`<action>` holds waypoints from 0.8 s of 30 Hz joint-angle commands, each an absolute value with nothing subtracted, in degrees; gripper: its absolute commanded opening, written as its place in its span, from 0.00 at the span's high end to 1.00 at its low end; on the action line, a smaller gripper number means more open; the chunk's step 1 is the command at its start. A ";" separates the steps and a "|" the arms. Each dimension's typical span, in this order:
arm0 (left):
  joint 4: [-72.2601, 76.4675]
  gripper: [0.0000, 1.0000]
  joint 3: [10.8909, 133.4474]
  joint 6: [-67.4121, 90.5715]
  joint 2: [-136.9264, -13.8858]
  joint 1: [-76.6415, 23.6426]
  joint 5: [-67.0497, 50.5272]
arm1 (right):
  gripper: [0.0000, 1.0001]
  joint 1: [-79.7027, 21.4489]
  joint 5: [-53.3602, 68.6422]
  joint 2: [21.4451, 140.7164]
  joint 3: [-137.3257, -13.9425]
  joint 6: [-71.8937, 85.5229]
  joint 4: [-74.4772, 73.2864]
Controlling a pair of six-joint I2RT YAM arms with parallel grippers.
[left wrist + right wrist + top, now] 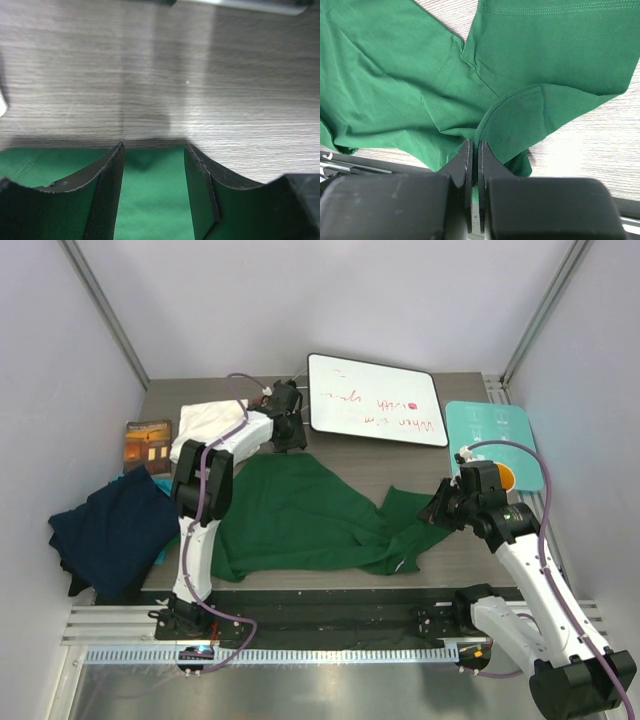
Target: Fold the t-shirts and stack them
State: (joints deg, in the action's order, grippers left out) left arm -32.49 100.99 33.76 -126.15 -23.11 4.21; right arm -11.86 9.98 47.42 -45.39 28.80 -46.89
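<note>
The dark green t-shirt (300, 515) lies spread and rumpled across the middle of the table. My left gripper (291, 432) is at its far edge. In the left wrist view that gripper (154, 147) is open, its fingers straddling the green cloth (150, 200) right at the hem. My right gripper (440, 508) is at the shirt's right side. In the right wrist view it (474, 145) is shut on a fold of the green shirt (395, 75). The navy blue t-shirt (115, 530) sits bunched at the left edge. The cream-white t-shirt (205, 425) lies at the back left, partly under the left arm.
A whiteboard (375, 400) with red writing lies at the back centre. A teal board (495, 435) lies at the back right, with something orange (506, 478) behind the right arm. A small brown book (147, 443) rests at the back left. Bare wood table (160, 75) lies beyond the left gripper.
</note>
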 commanded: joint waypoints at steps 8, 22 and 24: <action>-34.10 0.48 97.74 31.73 -125.07 -22.85 3.08 | 0.99 -11.78 10.46 48.34 -47.02 28.04 -44.74; -29.98 1.00 87.64 32.52 -122.09 -23.20 1.76 | 0.99 -11.78 10.46 47.46 -46.06 28.48 -44.47; -25.86 1.00 83.16 32.17 -118.85 -23.20 0.97 | 0.99 -11.78 10.55 47.55 -45.88 28.56 -44.39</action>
